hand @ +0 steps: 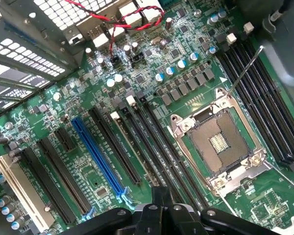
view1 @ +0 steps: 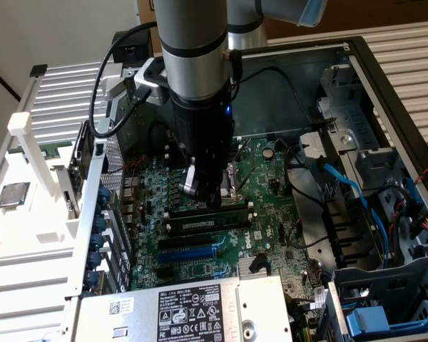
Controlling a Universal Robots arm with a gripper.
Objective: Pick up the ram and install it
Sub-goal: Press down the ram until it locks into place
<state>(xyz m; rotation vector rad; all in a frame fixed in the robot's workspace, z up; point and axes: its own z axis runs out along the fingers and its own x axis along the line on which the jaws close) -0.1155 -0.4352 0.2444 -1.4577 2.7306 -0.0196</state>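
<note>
A blue expansion slot [hand: 99, 157] crosses the green motherboard [hand: 152, 63] beside the empty processor socket [hand: 217, 142].

arm upright, wrist pointing down, gripper [view1: 202, 191] closed (fingers together).

The motherboard [hand: 152, 73] is deep green, dotted with silver-topped capacitors and crossed by long black slots [hand: 257, 93], one bright blue slot [hand: 99, 156] and one white slot [hand: 20, 193]. Twisted red and black wires [hand: 132, 19] lie over its edge. The arm [view1: 192, 35] is grey above a black gripper [view1: 202, 191]; blue cables [view1: 360, 199] lie by the case's [view1: 392, 92] edge at the exterior view's right.
</note>
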